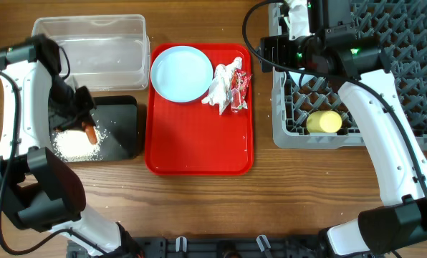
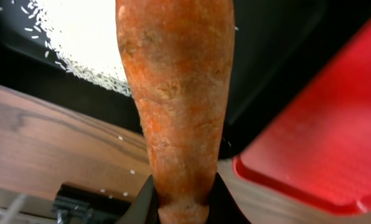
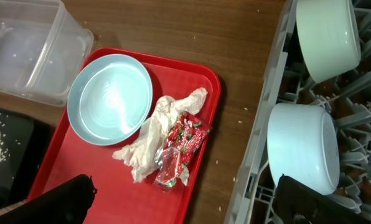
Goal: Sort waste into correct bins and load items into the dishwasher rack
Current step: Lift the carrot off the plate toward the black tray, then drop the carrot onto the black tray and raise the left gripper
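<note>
My left gripper (image 2: 182, 200) is shut on the thin end of an orange carrot (image 2: 176, 93) and holds it over the black tray (image 1: 120, 125), next to the white rice (image 1: 74, 145); the carrot (image 1: 90, 133) points down. My right gripper (image 3: 185, 205) is open and empty, at the left edge of the grey rack (image 1: 385, 43). The rack holds a pale green bowl (image 3: 327, 37), a white-blue bowl (image 3: 300, 146) and a yellow cup (image 1: 324, 122). The pale blue plate (image 1: 182, 73) and crumpled white and red-printed wrappers (image 1: 228, 84) lie on the red tray (image 1: 199, 143).
The clear plastic box (image 1: 92, 46) stands empty behind the black tray at the far left. Loose rice grains lie on the wooden table near the tray's corner (image 2: 120, 138). The red tray lies between the bins and the rack.
</note>
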